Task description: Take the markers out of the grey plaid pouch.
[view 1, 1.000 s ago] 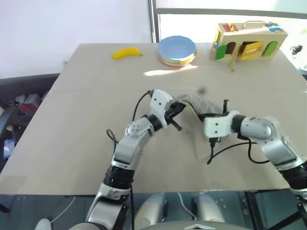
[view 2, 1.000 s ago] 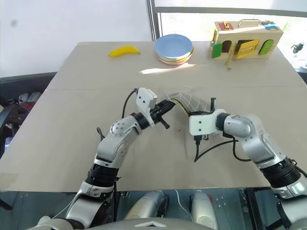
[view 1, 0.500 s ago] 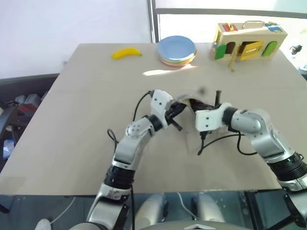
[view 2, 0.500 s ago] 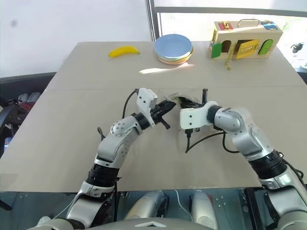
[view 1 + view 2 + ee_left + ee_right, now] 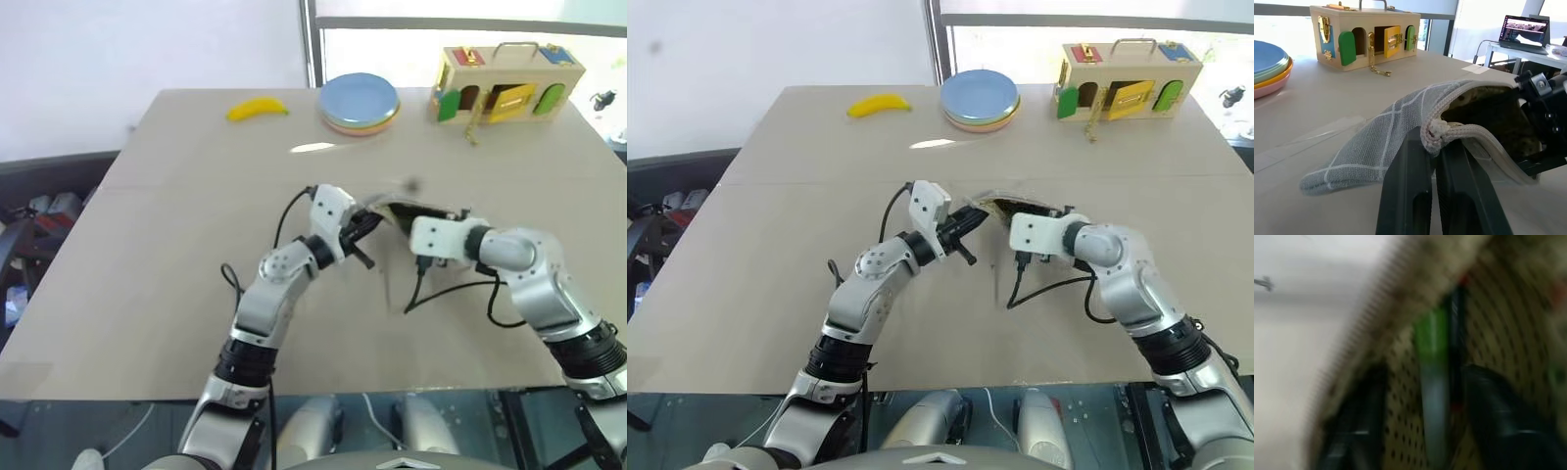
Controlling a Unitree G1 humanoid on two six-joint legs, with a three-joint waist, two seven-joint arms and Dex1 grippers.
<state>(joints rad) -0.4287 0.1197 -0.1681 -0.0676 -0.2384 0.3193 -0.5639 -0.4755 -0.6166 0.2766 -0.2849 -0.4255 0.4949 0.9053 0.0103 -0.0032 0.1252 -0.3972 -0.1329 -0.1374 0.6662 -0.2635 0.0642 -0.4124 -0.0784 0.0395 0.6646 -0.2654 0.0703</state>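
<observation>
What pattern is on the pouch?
Grey pouch with a thin white grid, clearest in the left wrist view.

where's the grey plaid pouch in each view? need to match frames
Left eye view: grey plaid pouch mid-table, between the two grippers.
Right eye view: same spot, mouth edge beside the right gripper.
Left wrist view: centre, rim pinched by the left gripper.
Right wrist view: dotted lining all round, green marker inside.
Shared landmark: wooden latch box.
</observation>
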